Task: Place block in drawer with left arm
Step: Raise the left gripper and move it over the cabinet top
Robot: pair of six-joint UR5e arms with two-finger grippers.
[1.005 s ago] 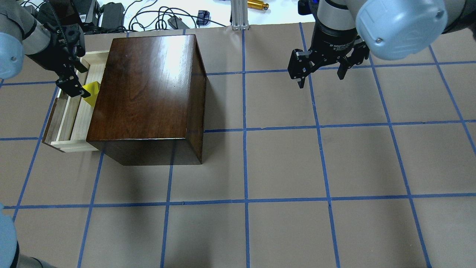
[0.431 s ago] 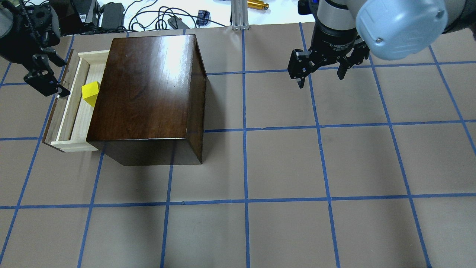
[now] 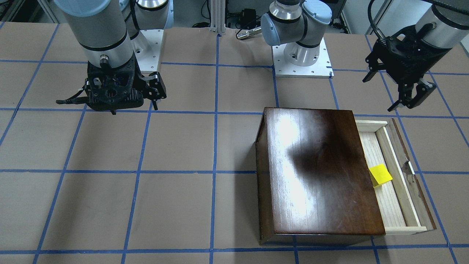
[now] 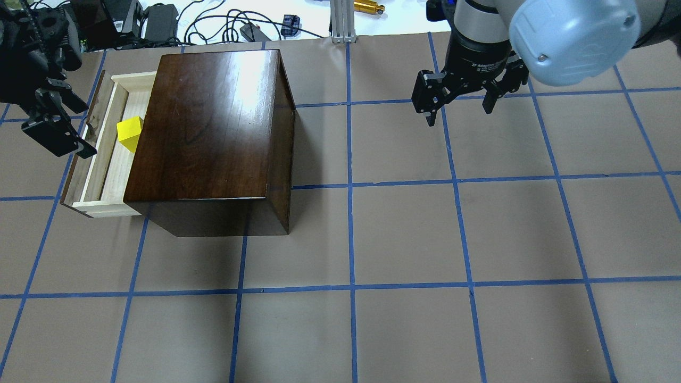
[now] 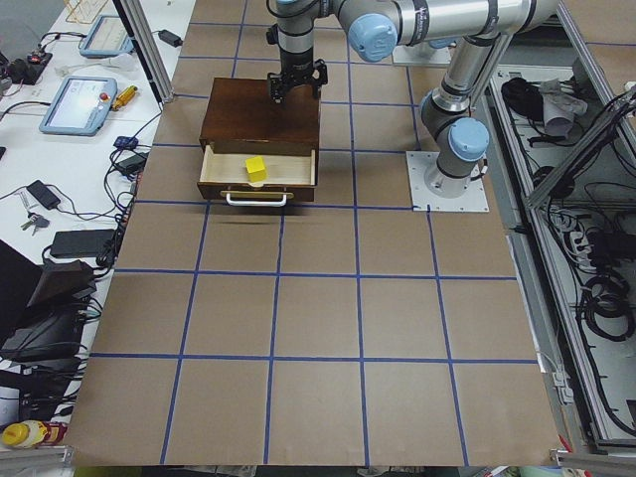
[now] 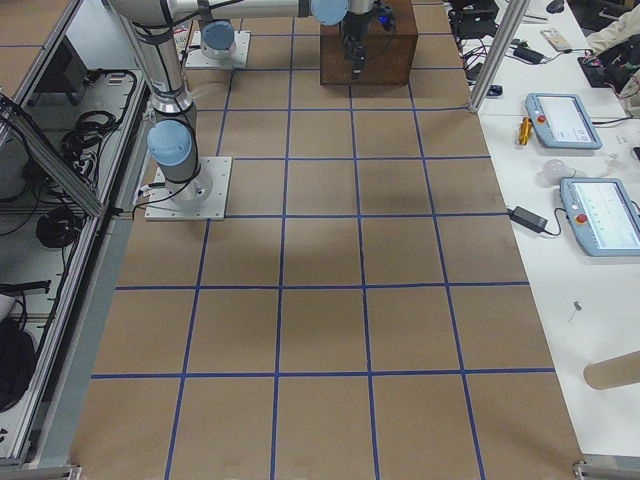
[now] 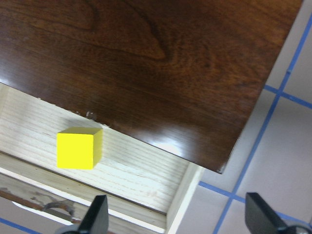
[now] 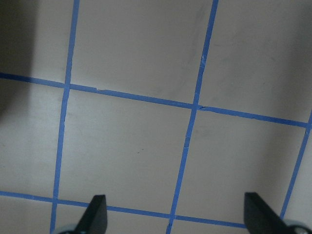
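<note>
The yellow block (image 4: 129, 133) rests on the floor of the open drawer (image 4: 113, 178), close to the cabinet (image 4: 213, 127). It also shows in the front view (image 3: 380, 175) and in the left wrist view (image 7: 78, 148). My left gripper (image 4: 80, 125) is open and empty. It hangs above and just outside the drawer's front panel, apart from the block. The left wrist view shows its fingertips (image 7: 97, 217) spread wide over the drawer (image 7: 141, 178). My right gripper (image 4: 458, 110) is open and empty over bare table at the far right.
The dark-brown cabinet (image 3: 318, 172) stands on the left half of the brown paper table with its blue tape grid (image 4: 351, 186). Cables, chargers and a metal post (image 4: 340, 21) lie beyond the far edge.
My left gripper has left the block and drawn back up and away past the drawer's front. The block stays in the drawer. The right arm has not moved.
</note>
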